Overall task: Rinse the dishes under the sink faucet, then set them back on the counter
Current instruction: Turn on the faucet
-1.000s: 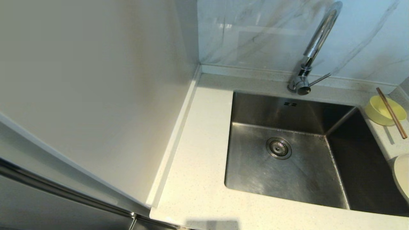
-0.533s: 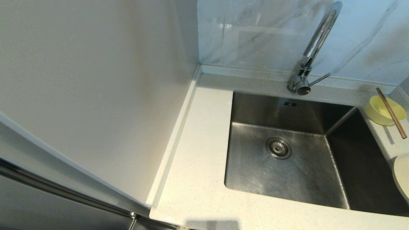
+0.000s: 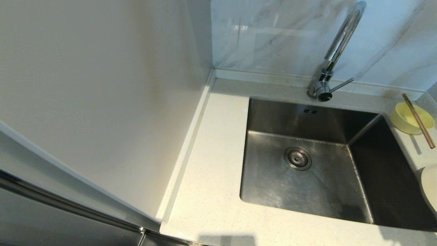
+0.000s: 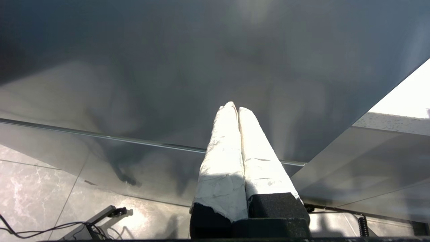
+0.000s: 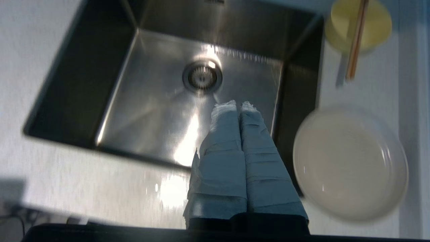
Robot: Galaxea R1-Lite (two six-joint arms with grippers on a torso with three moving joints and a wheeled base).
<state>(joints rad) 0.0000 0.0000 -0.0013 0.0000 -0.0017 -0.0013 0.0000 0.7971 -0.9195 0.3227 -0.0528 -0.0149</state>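
Two dishes waiting at right edge of head view: bowl (image 3: 411,118) with chopstick (image 3: 418,120) across it, plate (image 3: 430,191) below, all on desk (image 3: 211,191) beside empty sink (image 3: 307,160). Right gripper (image 5: 234,105) over basin, jaws closed; best opened before reaching for plate rim. Left gripper (image 4: 232,108) parked low, closed.

Left end effector (image 4: 234,108) and right end effector (image 5: 234,105) both closed (fingers pressed together, empty).
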